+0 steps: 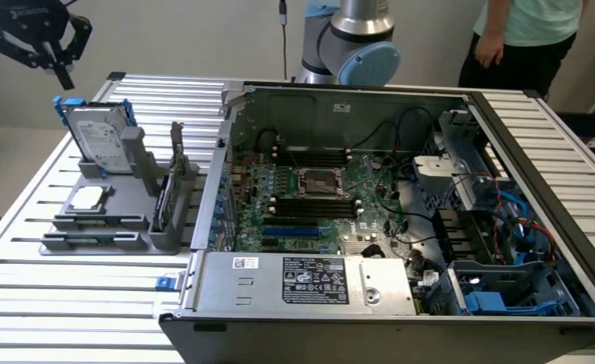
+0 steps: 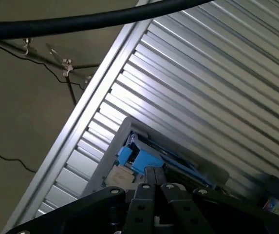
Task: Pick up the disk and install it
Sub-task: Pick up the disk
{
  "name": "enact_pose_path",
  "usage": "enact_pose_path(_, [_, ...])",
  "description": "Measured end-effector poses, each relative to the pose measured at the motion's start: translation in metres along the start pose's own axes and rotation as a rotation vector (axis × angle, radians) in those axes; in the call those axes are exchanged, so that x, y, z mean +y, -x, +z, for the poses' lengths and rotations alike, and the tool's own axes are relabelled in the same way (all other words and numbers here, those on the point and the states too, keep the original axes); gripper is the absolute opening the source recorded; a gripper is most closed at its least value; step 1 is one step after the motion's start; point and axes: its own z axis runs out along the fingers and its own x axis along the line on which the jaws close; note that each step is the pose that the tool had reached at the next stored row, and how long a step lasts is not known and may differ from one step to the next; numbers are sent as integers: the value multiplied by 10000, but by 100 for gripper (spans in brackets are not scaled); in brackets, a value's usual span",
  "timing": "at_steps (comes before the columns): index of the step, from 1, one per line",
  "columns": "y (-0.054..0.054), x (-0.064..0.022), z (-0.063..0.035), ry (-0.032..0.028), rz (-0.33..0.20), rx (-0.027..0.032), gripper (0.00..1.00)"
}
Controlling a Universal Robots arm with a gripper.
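The disk, a silver-grey drive with a white label in a blue caddy, stands upright in a grey holder on the exterior view's left. My gripper hangs in the air above the disk, a short way over its top edge, fingers shut with nothing between them. In the wrist view the shut fingers point down at the blue caddy on the holder below. The open computer case lies on the slatted table to the exterior view's right of the holder.
A small square silver chip lies on the grey holder, and a card stands upright in it. A person stands behind the table at the back right. A black cable crosses the wrist view.
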Motion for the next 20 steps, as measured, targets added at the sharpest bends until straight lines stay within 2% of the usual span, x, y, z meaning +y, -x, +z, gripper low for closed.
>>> enact_pose_path(20, [0, -1, 17, 12, -3647, 40, 11])
